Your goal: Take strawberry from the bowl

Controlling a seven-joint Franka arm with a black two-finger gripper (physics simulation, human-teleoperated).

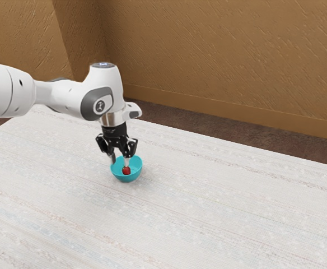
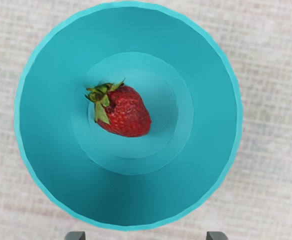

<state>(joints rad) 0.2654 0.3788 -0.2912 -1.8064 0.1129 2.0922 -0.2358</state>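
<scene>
Fingertips (image 2: 75, 236) are seen at the wrist view's lower edge, one well apart from the other, with nothing gripped between them. By the exterior view, too, the gripper (image 1: 120, 161) is held open, its fingers pointed down at the bowl (image 2: 221, 125). Whether the rim is touched by either finger cannot be told.

Past the fingertips, the turquoise bowl is spread out in the wrist view, wider than the gap between them. On its inner floor the strawberry (image 2: 128, 112) is contained, lying on its side and untouched by the fingers. It is set a little toward the first fingertip from the middle of the gap; its green leaves (image 2: 102, 97) are turned to that finger's side, its red tip to the other's.

Beneath the fingers and the bowl, a pale woven surface (image 1: 219, 213) is shown, marked with faint stripes. Above the fingers, the gripper is carried by the white arm (image 1: 68, 98), which is reached in from the exterior view's left. Behind it all, a brown textured wall (image 1: 225, 61) is seen.
</scene>
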